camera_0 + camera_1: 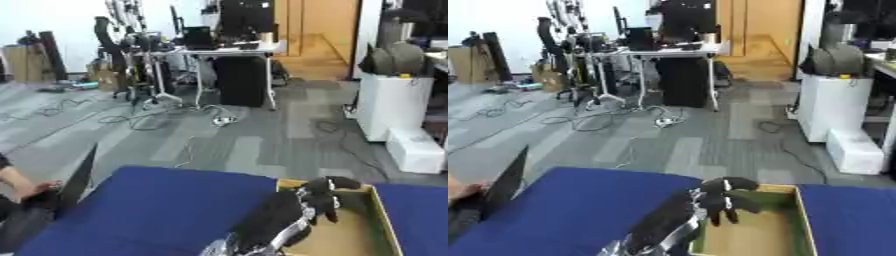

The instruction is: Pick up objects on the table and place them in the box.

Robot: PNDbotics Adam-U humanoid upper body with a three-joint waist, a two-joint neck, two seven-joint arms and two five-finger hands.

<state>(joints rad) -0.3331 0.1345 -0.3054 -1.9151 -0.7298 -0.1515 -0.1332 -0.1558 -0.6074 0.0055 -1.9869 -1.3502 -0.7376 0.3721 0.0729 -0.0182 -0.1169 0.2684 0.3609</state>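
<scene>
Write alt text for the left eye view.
A black left robot hand hangs with curled fingers over the open cardboard box on a blue table; whether it holds anything cannot be seen. Behind lies an office floor with cables, a desk and a white cabinet.

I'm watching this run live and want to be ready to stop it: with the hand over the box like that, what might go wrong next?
The left hand hangs over the box's near-left wall, fingers curled downward; lowering or pulling back carelessly may clip the wall and shift the box on the blue table. Whether the fingers hold anything cannot be seen, so an item might drop outside the box. The right hand is out of view.
</scene>
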